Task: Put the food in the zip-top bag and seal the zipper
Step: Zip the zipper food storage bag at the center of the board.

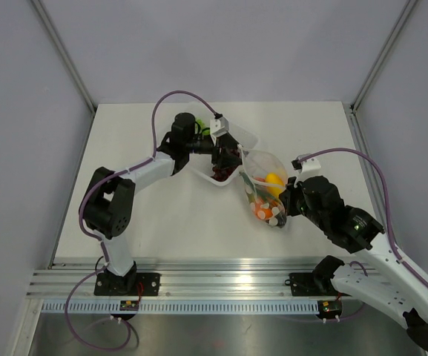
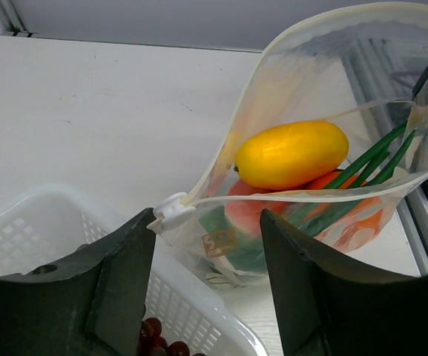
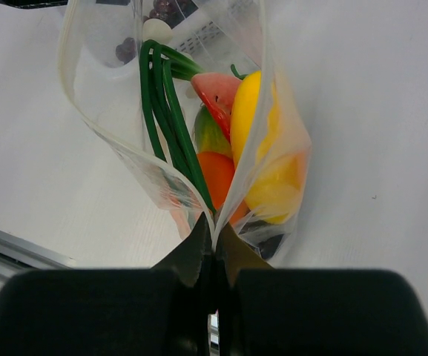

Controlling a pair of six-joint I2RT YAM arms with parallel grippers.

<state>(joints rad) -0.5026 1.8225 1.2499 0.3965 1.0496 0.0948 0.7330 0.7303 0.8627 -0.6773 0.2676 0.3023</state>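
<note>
The clear zip-top bag (image 1: 264, 187) stands open mid-table, holding a yellow fruit (image 2: 291, 153), green onion (image 3: 162, 104), a watermelon slice (image 3: 215, 90) and an orange piece (image 3: 217, 174). My right gripper (image 3: 214, 239) is shut on the corner of the bag's mouth edge. The zipper's white slider (image 2: 170, 211) sits at the opposite end, between my left gripper's fingertips. My left gripper (image 2: 206, 285) is open, hovering over the white basket's rim (image 2: 221, 319), with dark grapes (image 2: 158, 345) below in the basket.
The white basket (image 1: 217, 162) stands just left of the bag, with a green piece (image 1: 204, 131) behind the left wrist. Aluminium rails (image 1: 221, 278) run along the near edge. Grey walls enclose the table.
</note>
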